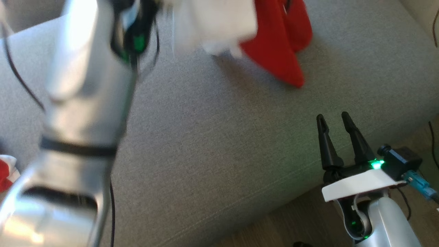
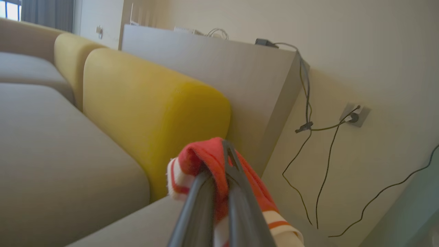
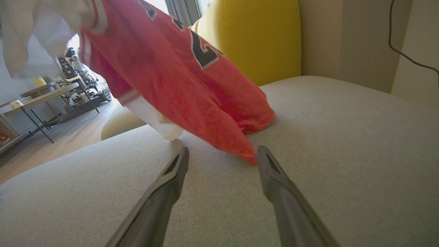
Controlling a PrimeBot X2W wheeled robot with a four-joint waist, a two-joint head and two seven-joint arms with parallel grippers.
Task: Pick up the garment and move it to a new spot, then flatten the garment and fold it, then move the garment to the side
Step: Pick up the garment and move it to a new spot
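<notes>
- The garment (image 1: 274, 48) hangs top centre of the head view, lower end on the sofa seat (image 1: 212, 144).
- The right gripper (image 1: 332, 117) sits lower right, apart.

Garment (image 3: 192, 85): red cloth with white trim, matt, finely textured knit.
Sofa seat (image 1: 212, 147): grey woven fabric, matt, slightly rough.
Cushion (image 2: 151, 113): yellow fabric, matt, smooth.
Left forearm (image 1: 82, 85): silver shell, glossy, smooth.
Right gripper (image 1: 332, 117): fingers (image 3: 284, 202) of dark plastic, matt.
Floor (image 1: 274, 233): wood-grain finish.
Panel (image 2: 240, 79) behind the cushion: pale wood grain, matt.
</notes>
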